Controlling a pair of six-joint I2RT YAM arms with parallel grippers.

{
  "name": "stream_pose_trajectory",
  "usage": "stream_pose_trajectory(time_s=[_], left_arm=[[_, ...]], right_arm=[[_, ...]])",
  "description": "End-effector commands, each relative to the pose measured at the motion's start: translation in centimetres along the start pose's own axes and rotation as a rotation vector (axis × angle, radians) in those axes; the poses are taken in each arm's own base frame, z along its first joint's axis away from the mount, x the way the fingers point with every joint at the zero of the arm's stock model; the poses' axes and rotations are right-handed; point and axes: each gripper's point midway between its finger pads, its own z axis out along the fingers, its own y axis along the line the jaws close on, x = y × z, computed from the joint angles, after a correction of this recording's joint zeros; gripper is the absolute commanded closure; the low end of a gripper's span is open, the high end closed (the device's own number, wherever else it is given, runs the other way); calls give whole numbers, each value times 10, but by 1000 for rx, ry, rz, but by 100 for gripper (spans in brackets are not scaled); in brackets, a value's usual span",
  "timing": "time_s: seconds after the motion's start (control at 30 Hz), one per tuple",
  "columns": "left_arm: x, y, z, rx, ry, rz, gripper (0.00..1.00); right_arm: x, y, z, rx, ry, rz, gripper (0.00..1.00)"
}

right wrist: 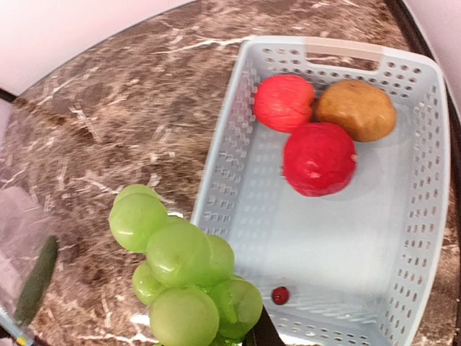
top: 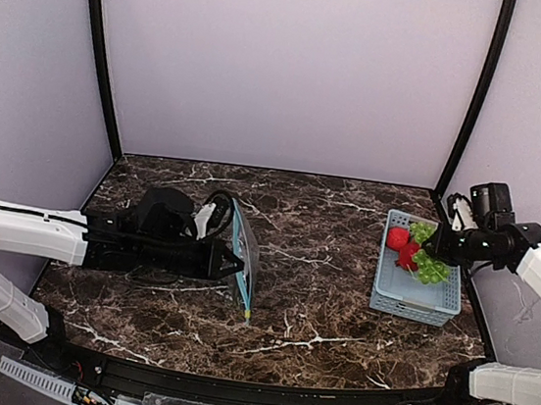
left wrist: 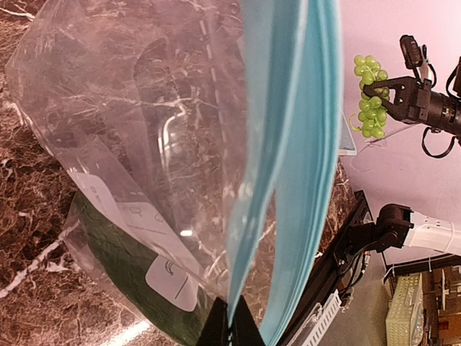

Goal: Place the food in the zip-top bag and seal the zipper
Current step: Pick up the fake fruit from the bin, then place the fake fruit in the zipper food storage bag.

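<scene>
Green grape bunch (right wrist: pixel 180 277), glossy plastic, hangs close under the right wrist lens, clear of the basket and above the dark veined marble table (top: pixel 325 239). Right gripper (left wrist: pixel 385 92) is pinched around its middle, seen from across the table; the grip point itself is cut off in the wrist view. Left behind in the light-blue perforated plastic basket (right wrist: pixel 425 180): two round red fruits (right wrist: pixel 319 158), touching each other, and a brown-orange oval fruit (right wrist: pixel 356 108) against the far wall; also a tiny dark-red bead (right wrist: pixel 280 295) on the floor. Clear crinkly plastic zip-top bag (top: pixel 244 254) stands on edge mid-table, well apart from the basket. Left gripper (left wrist: pixel 230 331) is pressed together on its lower rim at the teal-blue zipper (left wrist: pixel 302 144). Step in hand, by my reading: carry the bunch over to the bag mouth. Best done high, approaching along the mouth's axis, lowering until the grapes pass both blue lips before letting go; the left arm should hold the rim steady. Hard to tell: how wide the mouth gapes, since only one lip looks pinched. A dark green shape (left wrist: pixel 122 267) shows through the film, inside or behind, cannot say.
</scene>
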Motion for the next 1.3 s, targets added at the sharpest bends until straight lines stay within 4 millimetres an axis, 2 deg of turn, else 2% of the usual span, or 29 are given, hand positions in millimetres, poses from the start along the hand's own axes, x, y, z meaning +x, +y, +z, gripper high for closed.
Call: stream_pose_trajectory(time_s=[0.0,0.13,0.4,0.5,0.73,0.93,1.13,1.27], left_arm=[[-5,-25,6,107,23,9,99],[-3,-36,11,155,35,-2,99],[4,-47,25,203,75,-16,99],[9,-51,32,228,100,-32,99],[9,-56,38,258,107,-47,99],[11,-55,41,261,113,-51,99],[11,-55,40,268,111,-52,99],[10,-57,38,279,107,-48,99]], right_arm=[[-5,67,-42,-331,-42,-13,100],[0,118,-72,-584,-82,0,100],[29,201,-102,-885,-105,-64,100],[38,228,-107,-957,-114,-98,100],[73,278,-99,-1060,-19,-118,100],[103,310,-88,-1116,65,-113,100],[118,330,-75,-1146,131,-88,100],[128,329,-52,-1075,175,-63,100]])
